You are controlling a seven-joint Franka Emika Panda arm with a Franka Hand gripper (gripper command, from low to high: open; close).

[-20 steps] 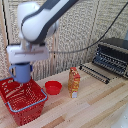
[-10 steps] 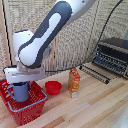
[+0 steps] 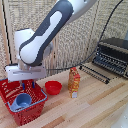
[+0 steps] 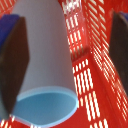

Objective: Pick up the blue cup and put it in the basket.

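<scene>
In the exterior view we see the white robot arm (image 3: 50,30) bent down over the red basket (image 3: 31,111), which stands on the wooden table (image 3: 95,107) at the exterior view's left. The gripper (image 3: 27,85) hangs just above the basket, with its two dark-blue fingers (image 3: 33,84) pointing down into it. Inside the basket lies the blue mug (image 3: 21,101), just below the fingers, with its open mouth visible.

In the wrist view we look down between the two fingers (image 4: 15,65). They stand apart, one at each side of the picture, and the mug (image 4: 47,75) lies between them, close to one finger and well away from the other. We cannot tell if that near finger touches the mug; the fingers do not squeeze it. The red mesh of the basket (image 4: 95,75) fills the space around the mug.

Beside the basket, towards the exterior view's right, there is a small red bowl (image 3: 53,87), and next to it an orange carton (image 3: 74,82) stands upright. Further to the exterior view's right a black toaster oven (image 3: 113,54) sits on the table, well apart from the basket.
</scene>
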